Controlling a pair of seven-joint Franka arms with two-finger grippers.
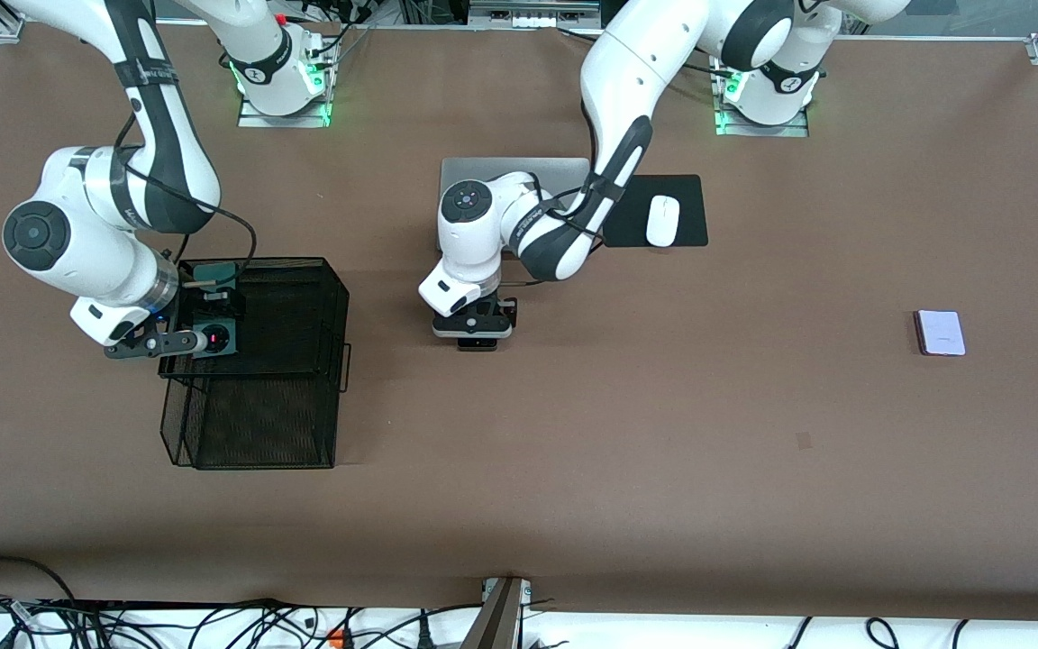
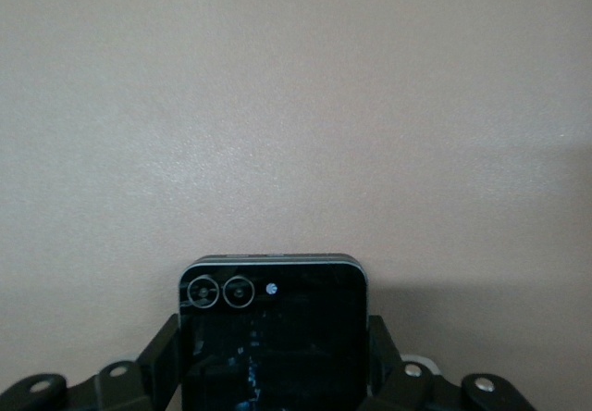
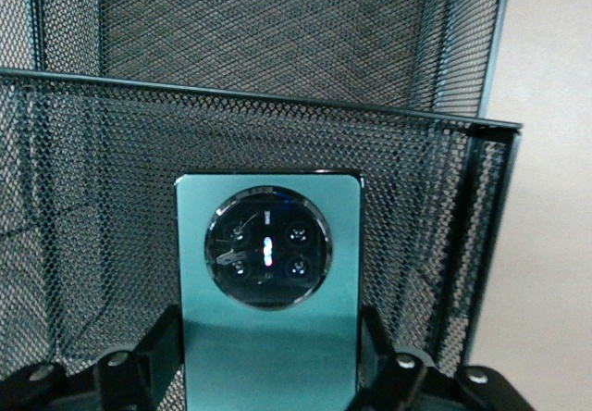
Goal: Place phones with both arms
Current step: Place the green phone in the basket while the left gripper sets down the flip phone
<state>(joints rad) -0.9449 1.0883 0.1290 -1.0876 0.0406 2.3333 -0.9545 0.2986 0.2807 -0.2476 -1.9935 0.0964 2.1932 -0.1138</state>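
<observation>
The right hand [image 1: 213, 311] hangs over the black mesh basket [image 1: 303, 270] with the dark-green phone [image 3: 268, 291] clamped flat between its fingers [image 3: 162, 337], the camera end pointing at the basket's mesh wall. To my eye the step in hand is setting that phone into the basket. It would go best if the arm lowers straight, keeps the long slab clear of the rim, and lets go only once the phone is low inside, so it does not drop onto the wire.

The green phone is a long slab with a glossy teal back and a big round black camera ring holding four small lenses.

The left hand [image 1: 474, 335] is down at the desk [image 1: 663, 451], well away from the basket toward the left arm's end, just in front of the grey laptop [image 1: 483, 167]. Its fingers [image 2: 384, 355] sit against both sides of the black phone [image 2: 273, 337], gripping it. That phone is small, squarish and shiny, with two ringed lenses and a small dot along one edge. Setting it down gently on the desk before opening the fingers looks wisest.

The pale-lilac phone [image 1: 941, 333] lies alone on the desk, much farther from the basket toward the left arm's end, untouched
</observation>
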